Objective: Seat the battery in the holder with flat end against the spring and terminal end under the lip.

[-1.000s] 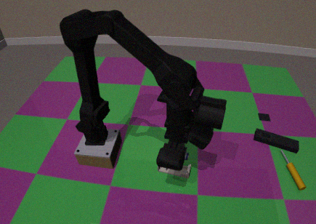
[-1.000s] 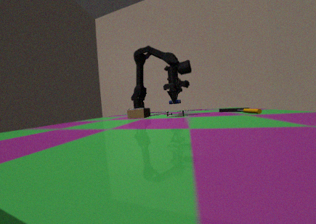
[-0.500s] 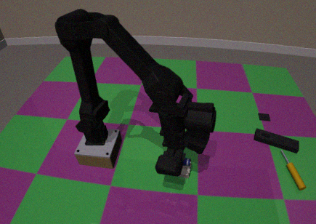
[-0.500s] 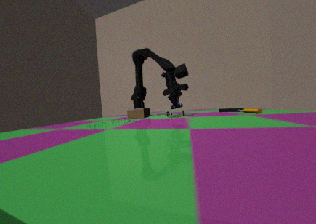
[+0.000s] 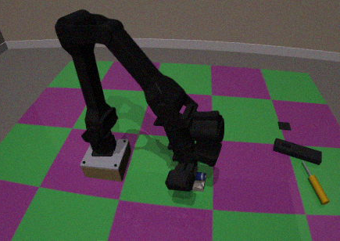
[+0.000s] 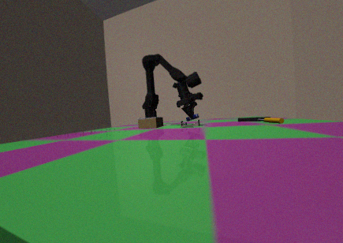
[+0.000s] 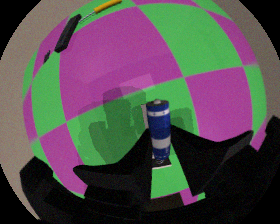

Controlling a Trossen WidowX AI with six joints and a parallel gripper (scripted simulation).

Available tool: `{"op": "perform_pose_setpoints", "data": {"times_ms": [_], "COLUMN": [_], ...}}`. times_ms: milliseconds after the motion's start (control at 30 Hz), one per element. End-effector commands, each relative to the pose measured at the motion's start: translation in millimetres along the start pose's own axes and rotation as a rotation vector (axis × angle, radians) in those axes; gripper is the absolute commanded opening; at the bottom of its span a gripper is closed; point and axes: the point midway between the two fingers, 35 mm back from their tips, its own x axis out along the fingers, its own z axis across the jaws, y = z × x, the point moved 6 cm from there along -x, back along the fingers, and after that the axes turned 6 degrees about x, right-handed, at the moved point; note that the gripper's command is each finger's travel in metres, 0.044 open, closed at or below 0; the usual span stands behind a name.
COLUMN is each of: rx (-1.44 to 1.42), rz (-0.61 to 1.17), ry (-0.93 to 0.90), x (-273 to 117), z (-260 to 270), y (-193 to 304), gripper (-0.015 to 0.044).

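Observation:
The blue battery (image 5: 200,176) (image 6: 193,117) (image 7: 159,122) with pale bands is between the fingers of my gripper (image 6: 190,117) (image 7: 159,129), which is shut on it. In the wrist view its terminal end points away from the gripper. In the exterior view it looks tilted, its outer end higher, just above the holder. The pale holder (image 5: 198,186) (image 7: 144,113) lies on the floor beneath the battery and fingers. Most of it is hidden by them, including the spring and lip. Whether the battery touches the holder, I cannot tell.
A black bar-shaped object (image 5: 297,151) (image 6: 249,119) (image 7: 68,34) lies to the right in the top view. A screwdriver with an orange handle (image 5: 319,189) (image 6: 274,120) (image 7: 107,6) lies near it, and a small dark square (image 5: 284,126) lies behind. The arm's base block (image 5: 102,173) (image 6: 147,123) stands left of the holder.

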Motion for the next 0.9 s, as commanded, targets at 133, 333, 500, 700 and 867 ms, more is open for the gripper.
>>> {"op": "perform_pose_setpoints", "data": {"times_ms": [133,333,500,700,867], "rx": [0.006,0.006,0.006,0.006,0.006], "rz": [-0.052,-0.089,-0.12,-0.157,-0.187], "ry": [-0.008,-0.011,-0.013,-0.016,-0.018], "x": [3.8,6.5,8.6,10.8,12.3], "z": [-0.3,-0.6,-0.9,-1.3,-1.5], "y": [6.4,10.5,14.1,18.6,22.3], "gripper": [0.0071,0.0071,0.0071,0.0071,0.0071]}}
